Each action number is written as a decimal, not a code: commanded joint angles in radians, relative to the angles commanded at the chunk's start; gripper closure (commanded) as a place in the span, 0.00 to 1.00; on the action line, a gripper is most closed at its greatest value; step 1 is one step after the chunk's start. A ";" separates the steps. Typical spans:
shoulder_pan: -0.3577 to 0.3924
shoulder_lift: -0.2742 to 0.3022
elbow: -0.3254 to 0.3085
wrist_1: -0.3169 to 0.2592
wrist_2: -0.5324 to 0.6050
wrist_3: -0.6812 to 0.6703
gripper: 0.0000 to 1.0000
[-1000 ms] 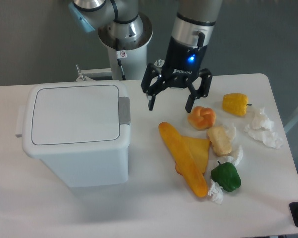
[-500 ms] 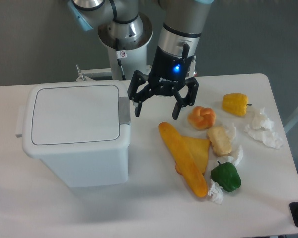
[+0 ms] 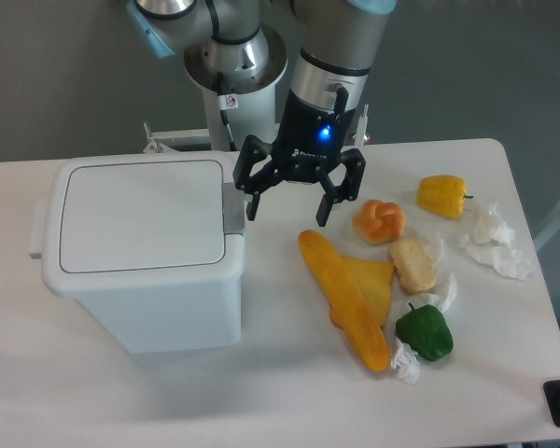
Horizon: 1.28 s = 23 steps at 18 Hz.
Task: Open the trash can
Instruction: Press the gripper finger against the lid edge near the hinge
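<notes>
The gripper (image 3: 287,210) is hanging with its fingers spread wide and nothing between them, just beside the trash can (image 3: 142,252). The can is sitting with its lid lying flat and shut, and the grey latch button (image 3: 232,207) is right beside the nearer fingertip. Looks like it's lining up for a press on that button.

What could go wrong: the button is a narrow strip on the can's edge, so a fingertip coming down a bit off could slide past it or shove the whole can sideways instead. Also, the long yellow baguette (image 3: 343,301) is lying below the gripper, but the other spread finger is well clear of it.
</notes>
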 joint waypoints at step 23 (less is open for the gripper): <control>-0.014 0.009 -0.035 -0.002 -0.002 0.006 0.00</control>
